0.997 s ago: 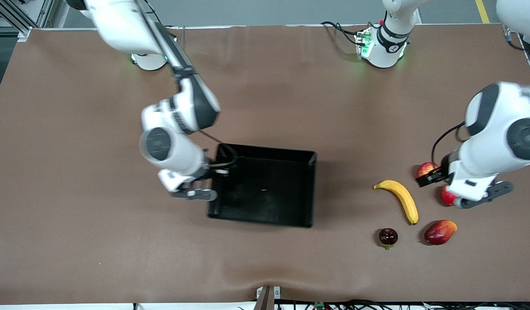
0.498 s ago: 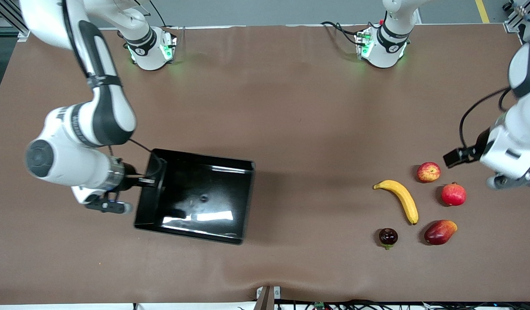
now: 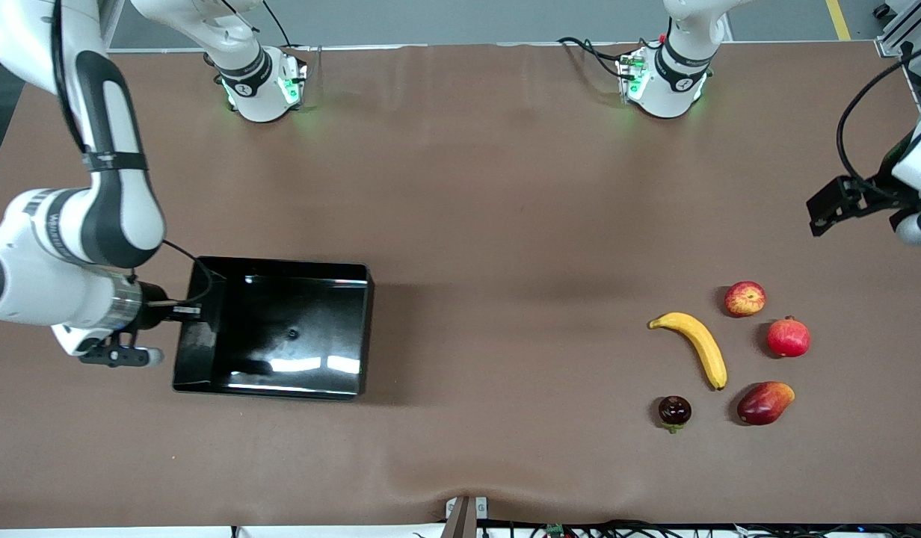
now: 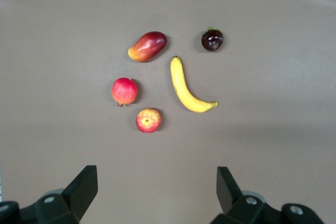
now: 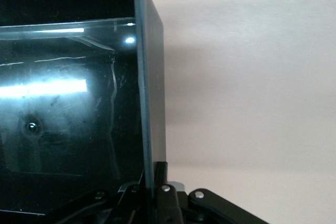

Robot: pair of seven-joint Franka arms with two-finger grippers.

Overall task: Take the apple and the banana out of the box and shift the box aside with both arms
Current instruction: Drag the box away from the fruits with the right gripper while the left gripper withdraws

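The box [image 3: 281,329] (toward the right arm's end) is clamped at its wall by the right gripper [image 5: 152,182]. The left gripper [image 4: 157,192] is held spread over bare table near the banana [image 3: 696,345] and apple [image 3: 744,298].

Left gripper [image 4: 155,195] near the front view's edge, its fingers and part of the wrist showing; in the left wrist view, fingers cropped at the frame's bottom. Right gripper [image 5: 152,187] cropped low in its own view, pinch point on the box [image 3: 281,332] wall hidden. Box cut off by the right wrist frame.
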